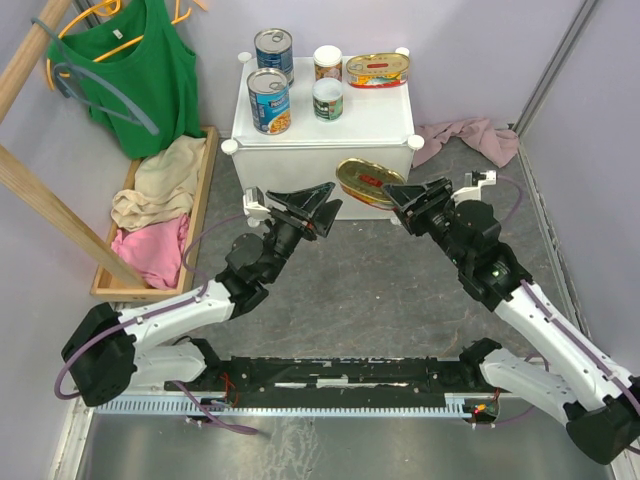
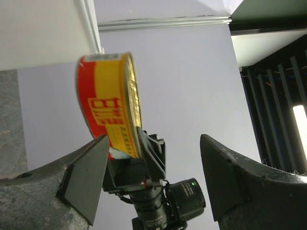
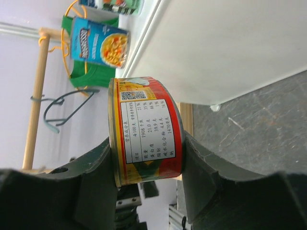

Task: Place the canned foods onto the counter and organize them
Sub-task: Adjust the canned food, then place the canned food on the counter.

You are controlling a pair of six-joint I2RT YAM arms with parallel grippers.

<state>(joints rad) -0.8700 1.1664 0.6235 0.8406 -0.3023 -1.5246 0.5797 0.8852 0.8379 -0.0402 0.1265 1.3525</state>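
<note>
The counter (image 1: 372, 128) is a white cube cabinet at the back centre. On its top stand two blue-label cans (image 1: 269, 100) (image 1: 274, 50), two small white-topped cans (image 1: 327, 98) (image 1: 327, 61) and a flat oval tin (image 1: 377, 70). My right gripper (image 1: 398, 192) is shut on a second oval tin (image 1: 365, 180) and holds it in the air in front of the cabinet; its red and yellow label (image 3: 146, 129) fills the gap between the fingers (image 3: 103, 158). My left gripper (image 1: 325, 200) is open right beside that tin (image 2: 109, 103), with nothing between its fingers (image 2: 88, 175).
A wooden tray (image 1: 203, 190) of folded clothes lies left of the cabinet. A green top (image 1: 140, 70) hangs on a wooden rack above it. A pink cloth (image 1: 470, 135) lies at the back right, next to the wall.
</note>
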